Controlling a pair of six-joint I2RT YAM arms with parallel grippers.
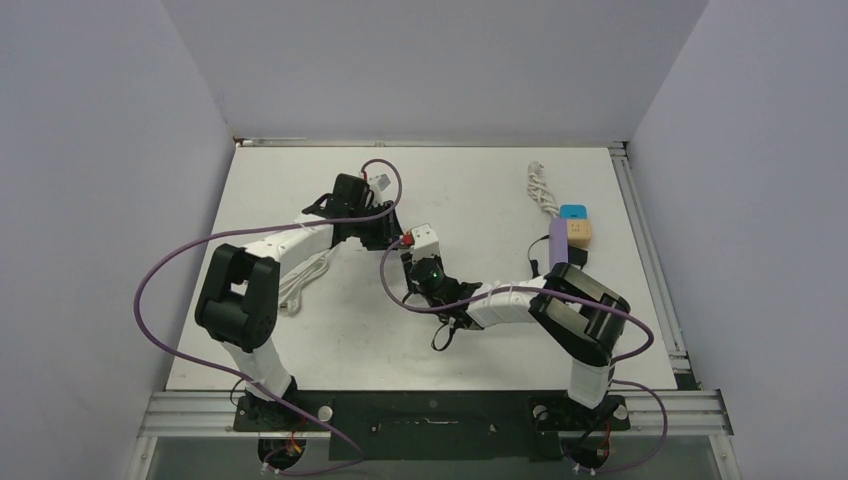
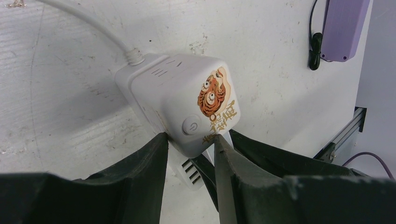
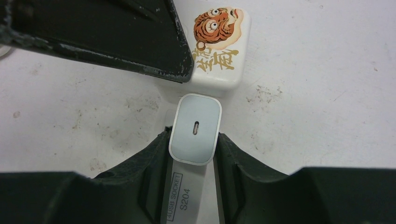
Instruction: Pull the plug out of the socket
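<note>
**Plug Extraction: Straight Pull Against a Braced Socket**

The socket cube point(image 2: 180, 105) sits on the counter point(image 3: 327, 93) near its centre. The plug point(image 3: 195, 128) stands against the cube's near face. Whether its pins are fully seated cannot be seen. The left end effector point(image 2: 190, 140) is clenched on the cube's lower corner, just below the power button point(image 2: 190, 126). The right end effector point(image 3: 194, 136) is clenched on the plug body, with one finger on each long side.

Recommended procedure, judged from this position:

1. Hold the left grasp firm so the cube cannot follow the pull.
2. Draw the plug toward the near edge, in line with its pins. Avoid twisting or lifting, which would likely bind them.
3. Apply force gradually, because the left grasp covers only a corner and may slip.
4. Stop once a clear gap shows between plug and cube.
</note>
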